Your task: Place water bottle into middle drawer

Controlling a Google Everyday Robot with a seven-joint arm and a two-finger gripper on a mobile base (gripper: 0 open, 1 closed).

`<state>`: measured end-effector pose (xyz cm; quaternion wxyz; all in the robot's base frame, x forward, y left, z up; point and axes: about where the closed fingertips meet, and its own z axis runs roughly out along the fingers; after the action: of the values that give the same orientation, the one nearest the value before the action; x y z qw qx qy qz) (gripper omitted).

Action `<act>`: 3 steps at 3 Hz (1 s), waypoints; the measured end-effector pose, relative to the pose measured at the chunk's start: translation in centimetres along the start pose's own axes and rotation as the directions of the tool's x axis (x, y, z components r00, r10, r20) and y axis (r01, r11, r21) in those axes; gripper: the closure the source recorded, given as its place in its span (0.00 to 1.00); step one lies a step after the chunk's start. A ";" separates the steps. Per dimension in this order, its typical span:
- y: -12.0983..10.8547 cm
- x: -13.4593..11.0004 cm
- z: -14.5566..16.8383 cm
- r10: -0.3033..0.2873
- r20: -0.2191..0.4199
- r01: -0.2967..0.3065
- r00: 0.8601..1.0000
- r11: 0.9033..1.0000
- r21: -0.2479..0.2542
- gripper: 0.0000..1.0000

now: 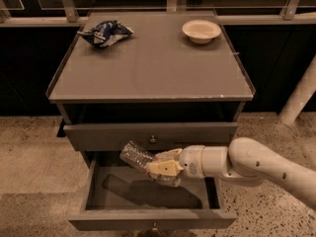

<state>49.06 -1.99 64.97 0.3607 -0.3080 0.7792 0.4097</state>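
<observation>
My gripper (pixel 162 168) is shut on the water bottle (pixel 136 155), a small clear ribbed bottle. The bottle is tilted, with its free end pointing up and to the left. I hold it just above the open middle drawer (pixel 113 220), a wide shallow grey tray pulled out below the closed upper drawer front (pixel 108 135). The bottle hangs over the back centre of the tray, in front of the lower edge of the upper front. Its shadow falls on the drawer floor. My white arm (pixel 256 164) reaches in from the right.
The grey cabinet top (pixel 153 68) holds a blue-and-white snack bag (pixel 104 32) at the back left and a white bowl (pixel 201 30) at the back right. A brass knob (pixel 153 139) sits on the upper front. A white post (pixel 301 95) stands at the right.
</observation>
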 end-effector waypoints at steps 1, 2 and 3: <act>-1.6 3.8 2.3 0.075 -0.014 -0.076 0.997 0.996 -0.039 1.00; -3.3 6.8 3.6 0.143 -0.013 -0.144 0.990 0.989 -0.041 1.00; -5.3 9.0 4.7 0.197 -0.018 -0.197 0.980 0.980 -0.027 1.00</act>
<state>49.68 -2.11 53.53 0.3078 -0.2375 0.8028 0.4520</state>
